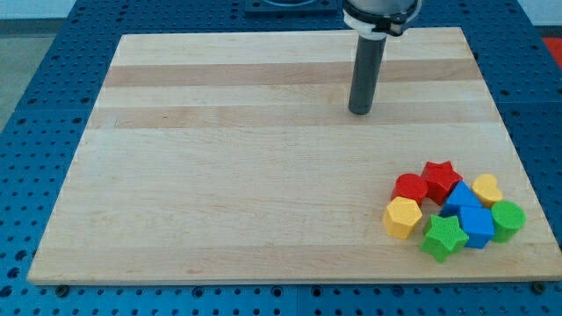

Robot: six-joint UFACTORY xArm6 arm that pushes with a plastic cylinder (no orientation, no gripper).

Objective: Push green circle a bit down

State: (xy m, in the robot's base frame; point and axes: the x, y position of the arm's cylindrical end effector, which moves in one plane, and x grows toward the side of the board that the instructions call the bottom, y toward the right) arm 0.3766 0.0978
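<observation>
Arm, single, entering from the view's top edge, right of centre; I see only its lowest section. Mount collar: pale ring with a dark band, cut off by the frame's upper border. Rod: straight, dark grey, cylindrical, upright with a very slight lean, hanging down from the collar. My tip [359,111]: blunt round end, sitting at surface level in the upper right part of the view, casting a small shadow at its base. Contact: my tip touches nothing but the surface beneath it. Joints and upper links: outside the frame, so their pose cannot be told.
</observation>
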